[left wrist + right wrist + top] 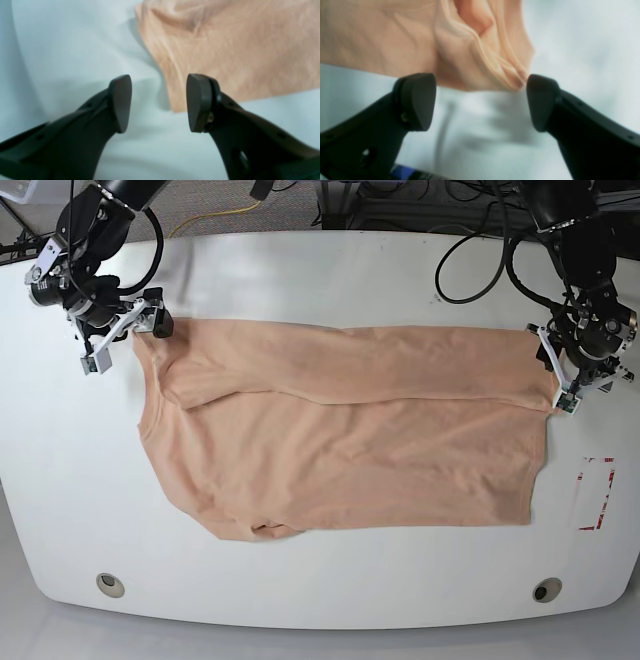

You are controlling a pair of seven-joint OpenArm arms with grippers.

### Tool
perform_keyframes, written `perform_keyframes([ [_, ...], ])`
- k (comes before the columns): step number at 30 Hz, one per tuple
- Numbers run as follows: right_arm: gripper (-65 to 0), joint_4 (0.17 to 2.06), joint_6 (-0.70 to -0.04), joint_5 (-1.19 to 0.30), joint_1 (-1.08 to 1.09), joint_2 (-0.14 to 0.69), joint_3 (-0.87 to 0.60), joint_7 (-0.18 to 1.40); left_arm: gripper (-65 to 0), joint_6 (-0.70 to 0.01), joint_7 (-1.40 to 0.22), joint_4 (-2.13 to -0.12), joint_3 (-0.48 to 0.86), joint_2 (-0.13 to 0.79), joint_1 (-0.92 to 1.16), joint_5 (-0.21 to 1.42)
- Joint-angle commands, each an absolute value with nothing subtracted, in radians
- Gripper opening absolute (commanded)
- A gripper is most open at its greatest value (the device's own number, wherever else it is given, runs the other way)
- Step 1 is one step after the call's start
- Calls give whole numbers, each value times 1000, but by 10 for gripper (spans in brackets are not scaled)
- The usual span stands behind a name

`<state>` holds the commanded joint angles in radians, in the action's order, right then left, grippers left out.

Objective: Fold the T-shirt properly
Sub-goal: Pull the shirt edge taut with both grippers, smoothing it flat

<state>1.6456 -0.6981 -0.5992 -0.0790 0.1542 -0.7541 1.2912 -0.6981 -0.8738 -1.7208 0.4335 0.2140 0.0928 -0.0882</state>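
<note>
The peach-pink T-shirt point(350, 430) lies spread across the white table point(320, 270), with its upper part folded over in a long band. My right gripper point(130, 340) is at the shirt's upper left corner. In the right wrist view it point(480, 102) is open, with the bunched, pleated shirt corner point(482, 57) just beyond its fingertips. My left gripper point(556, 375) is at the shirt's upper right corner. In the left wrist view it point(160, 103) is open, with the shirt's corner point(237, 50) lying just ahead of the gap and by the right finger. Neither gripper holds cloth. The collar is not visible.
A red-outlined rectangle point(597, 493) is marked on the table to the right of the shirt. Two round fittings point(110, 584) point(545, 590) sit near the table's front edge. Cables point(480, 240) run along the back edge behind the arms.
</note>
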Motion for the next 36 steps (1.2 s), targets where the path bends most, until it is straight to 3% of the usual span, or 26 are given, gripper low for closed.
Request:
perform_keyframes([
  [6,-130,1508,-698,-599,-62,209,-641,1194,-324,-698,-817,-1623,430,209,90,-94],
  [8,-160,1480,-698,-599,-62,213,-628,1176,-325,-698,-816,-1589,429,213,88,-94],
  [14,-504,1463,-698,-599,-71,220,-627,1167,-333,-698,-814,-1547,429,234,96,-90],
  [17,-623,1463,-698,-601,-91,234,-627,1168,-421,-698,-817,-1546,432,234,111,-90],
  [20,-620,1486,-698,-607,-114,269,-625,1170,-494,-698,-820,-1554,432,234,147,-90],
  [36,-615,1689,-698,-602,-259,280,-628,1319,-492,-698,-822,-1759,501,246,438,-90],
])
